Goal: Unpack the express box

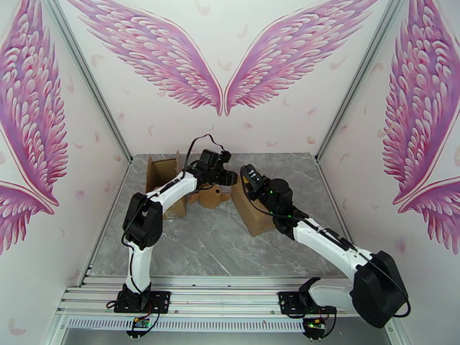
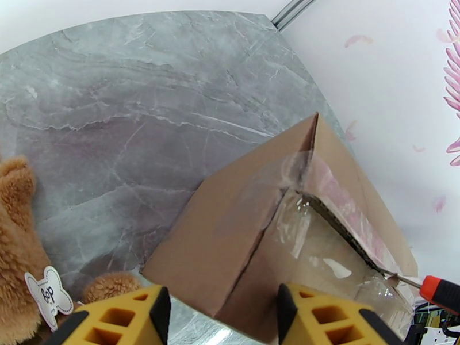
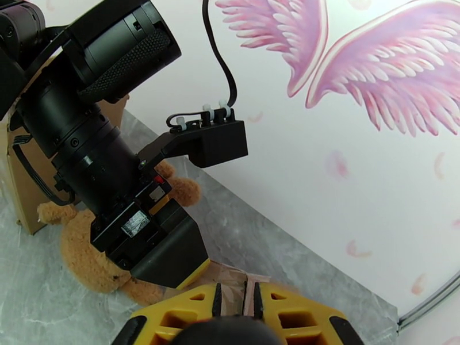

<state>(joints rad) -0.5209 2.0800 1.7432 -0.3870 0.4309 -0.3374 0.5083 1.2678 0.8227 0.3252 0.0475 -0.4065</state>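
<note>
The express box (image 1: 256, 217), a brown carton with its seam taped shut (image 2: 230, 225), sits mid-table under both grippers. My left gripper (image 1: 229, 178) hovers at its left corner, yellow fingers (image 2: 322, 317) open, and the box corner lies between them with a gap on the left side. My right gripper (image 1: 245, 188) is above the box top, fingers (image 3: 270, 303) almost together, shut on a red-handled tool (image 2: 440, 291). The tool's metal tip touches the clear tape at the box edge. A strip of the taped box (image 3: 230, 280) shows just beyond the right fingers.
A brown teddy bear (image 1: 210, 198) with a white tag (image 2: 49, 294) lies just left of the box, under the left wrist (image 3: 103, 150). An opened carton (image 1: 164, 176) stands at the back left. Walls close in the table on three sides.
</note>
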